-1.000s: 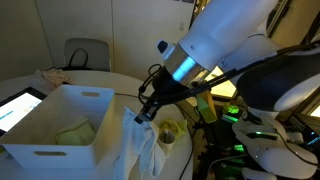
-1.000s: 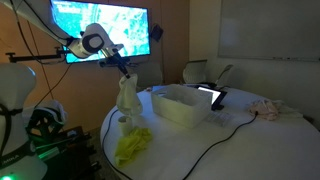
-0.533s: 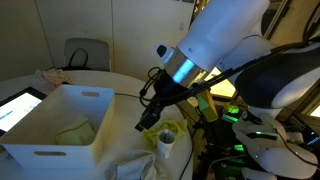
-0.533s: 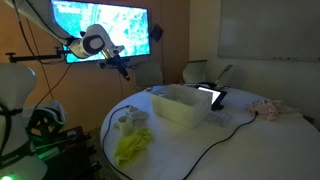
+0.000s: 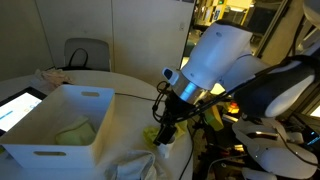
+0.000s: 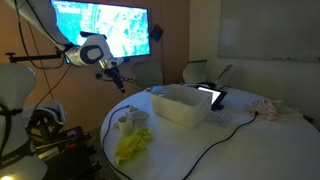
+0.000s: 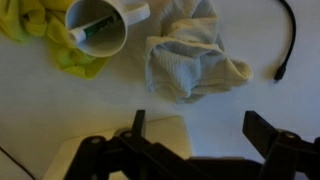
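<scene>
White laminate covers the round counter (image 6: 235, 135), which carries everything in both exterior views. On it stands a white plastic bin (image 5: 60, 128) with a pale green cloth lying inside. The arm's tool (image 7: 200, 135) hangs above the counter's edge, away from the bin, with its jaws spread wide and nothing between them; it is released and touches nothing. The crumpled grey-white towel (image 7: 195, 62) lies flat on the counter ahead of the tool, clear of both fingers (image 7: 138, 126) and in line with the gap between them in the wrist view. In an exterior view the towel (image 5: 135, 166) is a loose heap below and beside the tool (image 5: 164, 131). A yellow cloth (image 7: 28, 25) lies bunched just beside the towel, under and around a white mug (image 7: 100, 25) that rests partly on it, with a white-and-green tube or marker inside. A thin black cable (image 7: 289, 40) ends on the bare counter on the towel's other side.
</scene>
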Available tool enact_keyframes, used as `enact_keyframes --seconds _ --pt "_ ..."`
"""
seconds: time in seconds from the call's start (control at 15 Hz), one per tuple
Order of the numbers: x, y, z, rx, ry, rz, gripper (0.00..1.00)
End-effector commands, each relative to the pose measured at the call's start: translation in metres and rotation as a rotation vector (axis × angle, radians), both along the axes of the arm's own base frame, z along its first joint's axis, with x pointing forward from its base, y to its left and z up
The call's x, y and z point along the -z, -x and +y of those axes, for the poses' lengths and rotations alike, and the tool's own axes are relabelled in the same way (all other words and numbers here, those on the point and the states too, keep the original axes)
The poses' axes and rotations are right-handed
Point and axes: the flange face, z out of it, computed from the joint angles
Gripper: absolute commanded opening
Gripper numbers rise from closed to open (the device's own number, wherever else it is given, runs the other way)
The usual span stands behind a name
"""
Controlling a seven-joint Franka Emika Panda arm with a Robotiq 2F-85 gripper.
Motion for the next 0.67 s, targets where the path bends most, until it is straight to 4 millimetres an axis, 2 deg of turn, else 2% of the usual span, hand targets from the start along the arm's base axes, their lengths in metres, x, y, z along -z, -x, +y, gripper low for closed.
enact_keyframes --seconds 0.0,0.27,0.6 --pt "0.022 0.021 0.005 -0.062 -0.016 0.017 1.0" --pt "0.038 0.042 0.027 -0.124 0.027 0.032 1.0" --pt "0.052 0.067 0.078 -0.225 0.063 0.046 1.0"
